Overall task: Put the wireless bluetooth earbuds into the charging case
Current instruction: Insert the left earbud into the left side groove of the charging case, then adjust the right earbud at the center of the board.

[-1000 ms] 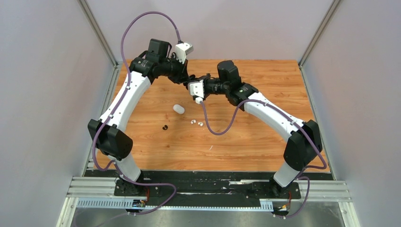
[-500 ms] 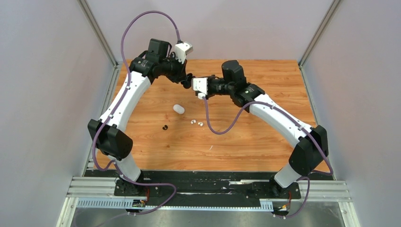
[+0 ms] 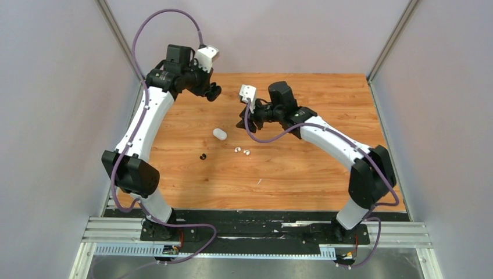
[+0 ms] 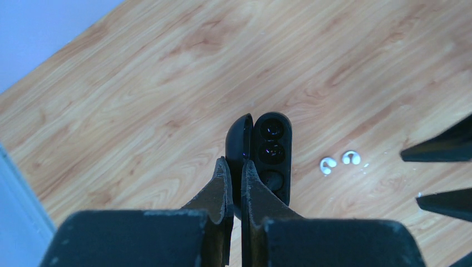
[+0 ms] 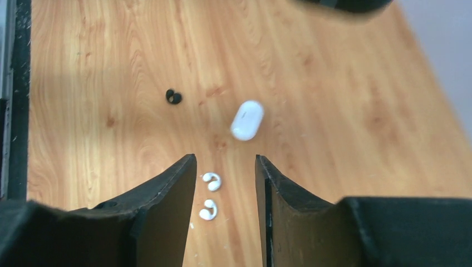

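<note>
My left gripper (image 3: 214, 92) hangs over the table's far left, shut on the lid of an open black charging case (image 4: 273, 150). The case's dark wells face the left wrist camera, and I cannot tell what sits in them. Two white earbuds (image 3: 237, 149) (image 3: 246, 153) lie side by side mid-table. In the right wrist view the white earbuds (image 5: 212, 180) (image 5: 207, 211) lie on the wood below the gap of my right gripper (image 5: 224, 158), which is open and holds nothing. One black earbud (image 3: 203, 156) lies to their left.
A shut white oval case (image 3: 219, 134) lies on the wood beyond the white buds, between the two grippers. The right gripper's fingers (image 4: 439, 150) show at the right edge of the left wrist view. Grey walls stand along the table's sides and back.
The two grippers, close together at the black case a second ago, have parted. The left one carried the case left. The right one swung down over the white buds and opened.
</note>
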`<action>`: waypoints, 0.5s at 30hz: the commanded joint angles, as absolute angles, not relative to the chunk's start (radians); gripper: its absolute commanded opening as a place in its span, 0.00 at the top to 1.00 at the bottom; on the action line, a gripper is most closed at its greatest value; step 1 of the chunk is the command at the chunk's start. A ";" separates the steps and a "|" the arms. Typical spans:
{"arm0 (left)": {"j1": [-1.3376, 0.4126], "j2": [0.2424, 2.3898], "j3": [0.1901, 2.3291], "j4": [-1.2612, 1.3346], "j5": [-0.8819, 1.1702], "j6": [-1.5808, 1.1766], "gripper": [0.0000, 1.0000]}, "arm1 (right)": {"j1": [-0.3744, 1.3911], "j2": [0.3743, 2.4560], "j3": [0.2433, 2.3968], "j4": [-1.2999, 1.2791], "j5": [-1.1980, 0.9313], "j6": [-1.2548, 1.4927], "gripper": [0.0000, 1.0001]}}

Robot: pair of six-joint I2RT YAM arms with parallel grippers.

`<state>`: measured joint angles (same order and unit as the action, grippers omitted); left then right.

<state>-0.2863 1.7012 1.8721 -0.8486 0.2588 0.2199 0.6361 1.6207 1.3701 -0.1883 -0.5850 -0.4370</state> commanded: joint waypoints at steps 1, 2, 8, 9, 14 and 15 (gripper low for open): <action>-0.240 1.597 1.913 -0.843 0.225 0.244 1.00 | 0.629 1.750 1.430 -0.217 -0.748 -0.384 0.56; -0.233 1.587 1.916 -0.845 0.225 0.245 1.00 | 0.628 1.777 1.444 -0.220 -0.780 -0.406 0.56; -0.220 1.534 1.901 -0.853 0.226 0.246 1.00 | 0.692 1.920 1.514 -0.351 -0.932 -0.793 0.55; -0.217 1.519 1.887 -0.849 0.222 0.240 1.00 | 0.710 1.945 1.528 -0.391 -0.932 -0.873 0.55; -0.193 1.487 1.875 -0.838 0.215 0.237 1.00 | 0.797 2.054 1.579 -0.440 -0.926 -1.121 0.54; -0.188 1.482 1.875 -0.838 0.216 0.237 1.00 | 0.812 2.074 1.589 -0.440 -0.922 -1.148 0.54</action>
